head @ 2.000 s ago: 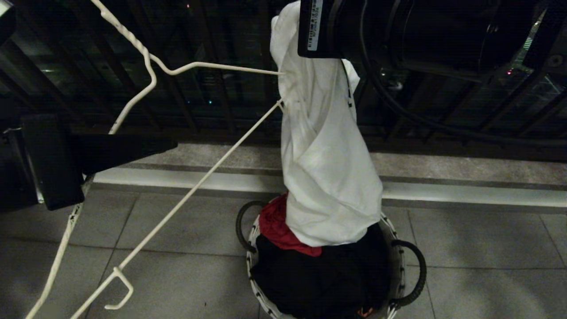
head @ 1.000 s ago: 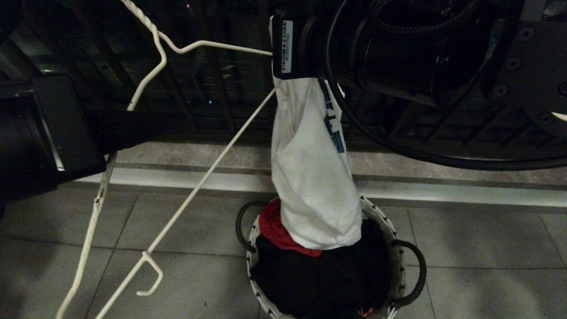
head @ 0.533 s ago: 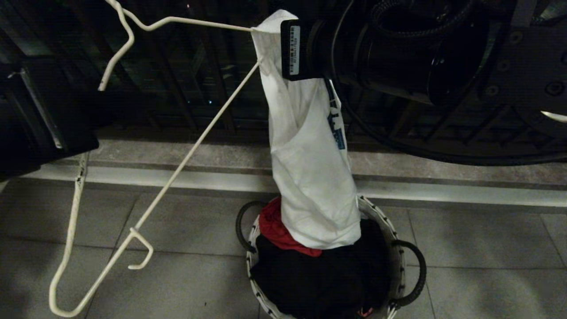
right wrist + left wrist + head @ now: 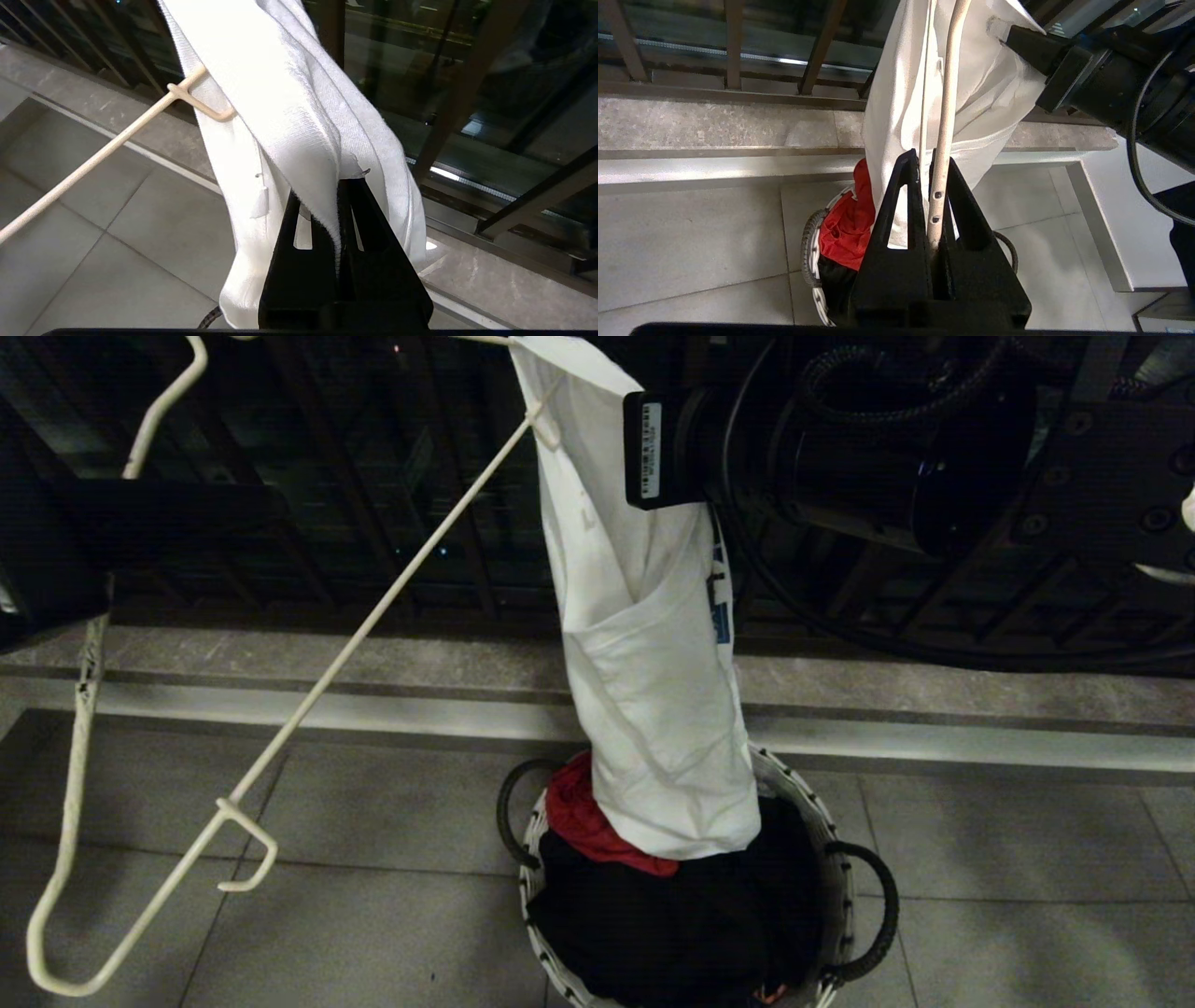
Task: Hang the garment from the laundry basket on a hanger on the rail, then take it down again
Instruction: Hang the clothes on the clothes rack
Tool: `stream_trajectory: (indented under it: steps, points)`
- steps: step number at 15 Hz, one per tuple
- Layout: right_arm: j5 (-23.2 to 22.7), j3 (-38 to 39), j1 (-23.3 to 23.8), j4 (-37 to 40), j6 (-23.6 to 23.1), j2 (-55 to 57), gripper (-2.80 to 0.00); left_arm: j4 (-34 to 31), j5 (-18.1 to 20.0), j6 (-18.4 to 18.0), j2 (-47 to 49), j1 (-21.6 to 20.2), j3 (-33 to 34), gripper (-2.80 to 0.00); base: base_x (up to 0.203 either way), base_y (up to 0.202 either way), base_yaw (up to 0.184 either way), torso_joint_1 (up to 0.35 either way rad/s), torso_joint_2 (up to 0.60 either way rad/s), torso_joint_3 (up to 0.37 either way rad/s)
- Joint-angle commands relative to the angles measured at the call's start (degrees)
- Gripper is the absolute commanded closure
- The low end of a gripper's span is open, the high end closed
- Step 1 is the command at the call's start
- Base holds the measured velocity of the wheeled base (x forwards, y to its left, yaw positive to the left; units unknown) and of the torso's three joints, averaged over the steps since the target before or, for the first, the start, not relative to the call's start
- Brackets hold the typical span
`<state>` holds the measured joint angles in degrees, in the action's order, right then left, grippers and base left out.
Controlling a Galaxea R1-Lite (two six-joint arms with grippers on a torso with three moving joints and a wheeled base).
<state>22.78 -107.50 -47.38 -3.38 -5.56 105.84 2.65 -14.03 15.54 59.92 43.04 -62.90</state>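
The T-shirt [image 4: 653, 644] hangs as a long bunched column, long axis straight up and down, its bottom end resting in the laundry basket [image 4: 840, 896] next to a red cloth [image 4: 583, 817] on the tiled floor. The right gripper [image 4: 337, 186] has its jaws clamped on the shirt's upper edge. The left gripper [image 4: 927, 161] is clamped on the hanger [image 4: 355, 644], whose bottom wire slants from low on the left up to the shirt top, one end tucked inside. Compared with a second ago, the hanger has swung higher and further left, and the shirt's held edge has come down a little.
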Motion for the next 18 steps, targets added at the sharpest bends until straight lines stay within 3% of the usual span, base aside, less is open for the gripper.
stream_trajectory:
  steps: [1,7,12,18]
  points:
    - [0.07,0.09,0.1,-0.05,-0.01,-0.19,0.0,-0.01,0.03,0.1,-0.13,0.02,0.06,0.0,0.0,0.0,0.0,0.0,0.0,0.0]
    - [0.01,0.18,-2.07,-3.81,-1.85,0.79,0.0,0.15,0.52,1.49,5.26,0.2,1.48,0.0,0.0,0.0,0.0,0.0,0.0,0.0]
    - [0.88,1.74,-8.01,-4.1,-1.78,1.51,0.0,0.17,0.58,9.67,8.08,0.2,-0.85,0.0,0.0,0.0,0.0,0.0,0.0,0.0]
    - [2.35,2.2,-11.94,-4.09,-1.82,1.48,0.0,0.25,-0.02,14.85,10.13,-0.58,-3.35,0.0,0.0,0.0,0.0,0.0,0.0,0.0]
